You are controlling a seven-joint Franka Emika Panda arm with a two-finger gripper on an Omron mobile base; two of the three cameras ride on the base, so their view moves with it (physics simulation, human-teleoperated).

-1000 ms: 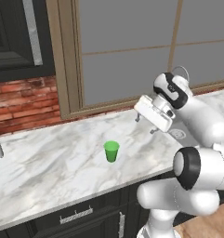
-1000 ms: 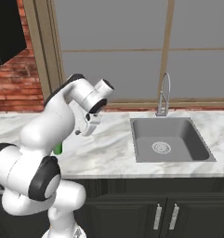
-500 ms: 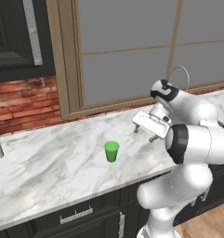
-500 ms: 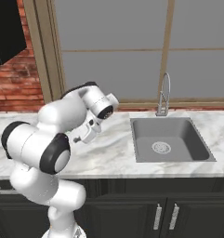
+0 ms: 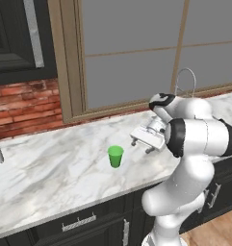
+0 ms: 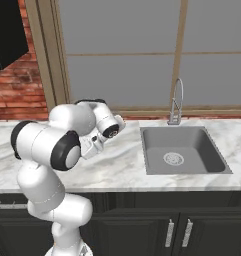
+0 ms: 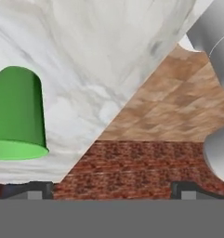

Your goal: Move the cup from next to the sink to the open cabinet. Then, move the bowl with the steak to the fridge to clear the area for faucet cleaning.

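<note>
Now the cup (image 5: 115, 156) stands upright on the white marble surface (image 5: 50, 168), well to the left of the sink (image 6: 184, 150) and apart from anything else. From the left base view, the robot's fingers (image 5: 140, 145) hang just above the surface at about 3 o'clock from the cup, near it but not touching. They stand spread wide apart with nothing between them.

From the hand view, which is rolled over, the cup (image 7: 16, 116) appears with its rim toward the bottom of the picture, at about 9 o'clock from the picture's middle. The two dark fingertips (image 7: 35, 189) sit at the bottom edge, far apart. The cup lies above the left one rather than in the gap between them. Marble, a brick wall and wooden flooring also show in this view.

From the right base view, the arm's white elbow covers the spot where the cup would be. The fingers (image 6: 92, 145) are partly hidden against the arm there. The sink is a grey basin with a round drain, at about 3 o'clock from the arm. The faucet (image 6: 176, 102) rises at the basin's far edge, at 12 o'clock from the drain, in front of the window (image 6: 122, 55).

A black upper cabinet (image 6: 7, 32) shows at the top left of the right base view, above the brick wall (image 5: 26, 105). Black lower cabinets (image 6: 177, 232) with silver handles run beneath the surface.
</note>
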